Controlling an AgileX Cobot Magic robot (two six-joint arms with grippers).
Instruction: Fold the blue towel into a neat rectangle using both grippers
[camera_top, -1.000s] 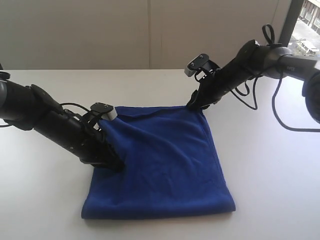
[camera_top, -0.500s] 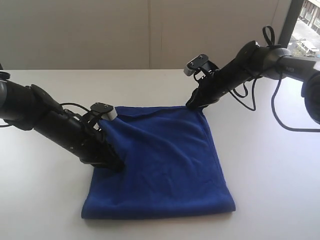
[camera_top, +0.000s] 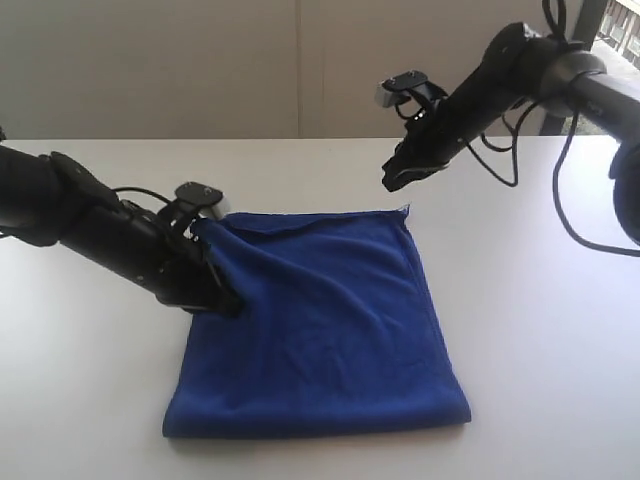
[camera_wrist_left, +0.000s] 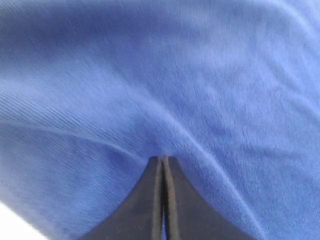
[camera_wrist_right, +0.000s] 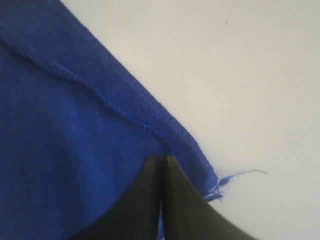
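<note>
Since the left gripper (camera_top: 228, 303) is clamped shut just above the towel (camera_top: 330, 330), its fingers (camera_wrist_left: 150, 200) pressed flat together with a ridge of blue cloth below their tips, that side of the cloth still lies on the table (camera_top: 540, 350). The left side lies under the gripper's body, and folds run from there toward the middle. A hold there would make sense as one half of a two-handed lift, meant to carry the far edge over toward the near one.

The right gripper (camera_top: 392, 180) matches it. Its fingers (camera_wrist_right: 182, 210) are also closed tight, and in the exterior view it hangs in the air above the far right corner (camera_top: 404, 211), apart from the cloth, and that corner lies flat on the table. In the right wrist view the tips line up over the hem (camera_wrist_right: 100, 95), near the loose thread (camera_wrist_right: 245, 173). Nothing seems to be caught between them, though that angle cannot fully rule out a few fibres. I judge that this side has no hold either, so the fold cannot start evenly until the jaws open, drop to the corner and close on it.

Otherwise the towel lies spread on the white table between the two arms, its near and right edges resting flat.
</note>
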